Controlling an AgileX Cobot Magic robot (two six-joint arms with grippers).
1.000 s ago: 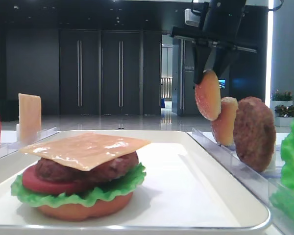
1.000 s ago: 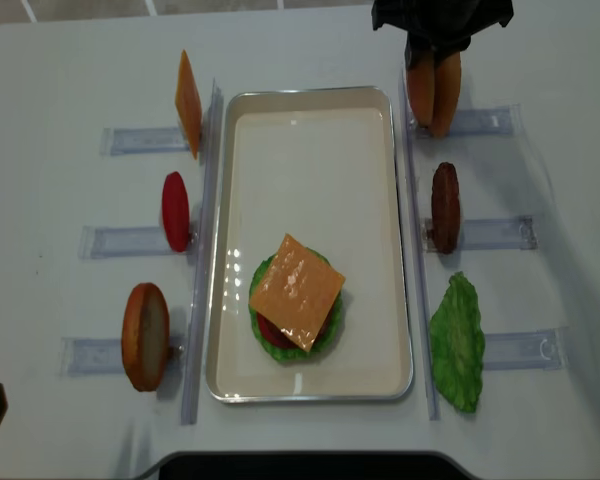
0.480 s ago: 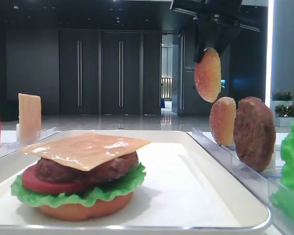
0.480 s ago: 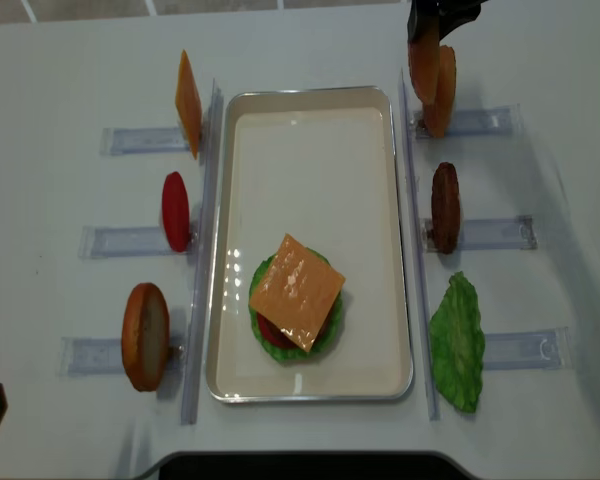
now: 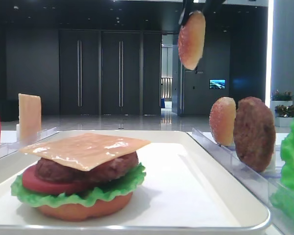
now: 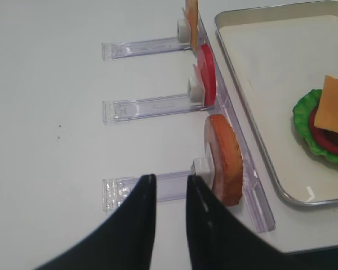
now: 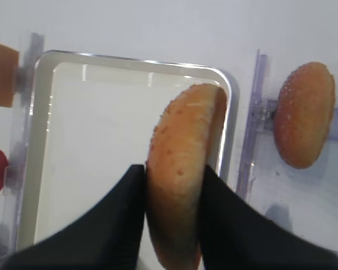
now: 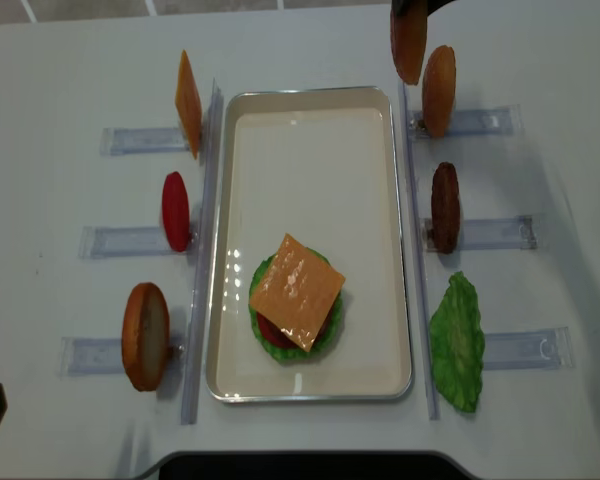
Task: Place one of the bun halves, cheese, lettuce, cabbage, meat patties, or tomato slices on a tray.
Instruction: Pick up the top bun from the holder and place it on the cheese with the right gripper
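I have the right gripper point(image 7: 172, 225) pinching a domed, speckled bun top point(image 7: 183, 163) on edge, one black finger point(image 7: 115, 216) against each face. It hangs in the air, clear of everything; in the overhead view it sits over the tray's point(image 8: 230, 240) far right corner, about 1 o'clock from the tray's middle. The wrist view shows the same: the bun's upper edge overlaps that rounded corner of the rim.

Just to its right, at 3 o'clock, the smaller paler bun half point(image 8: 439, 76) stands upright in its clear rack point(image 8: 480, 122), apart from the held one. Further down that side a meat patty point(image 8: 444, 207) stands on edge, then a lettuce leaf point(image 8: 457, 342) lies by the lowest rack.

On the tray, toward 6 o'clock, I see the stack: a cheese slice point(image 8: 296, 291) on top, lettuce frill and a red tomato edge showing beneath; the low front view also shows a patty and an orange-brown bun bottom point(image 5: 85, 208) under them.

Left of the tray, from 11 to 7 o'clock: a spare cheese slice point(image 8: 187, 102), a tomato slice point(image 8: 175, 211), and a flat bun piece point(image 8: 145, 335), each upright.

My left gripper point(image 6: 168, 188) hovers well above the table, its fingers slightly parted with nothing between them.
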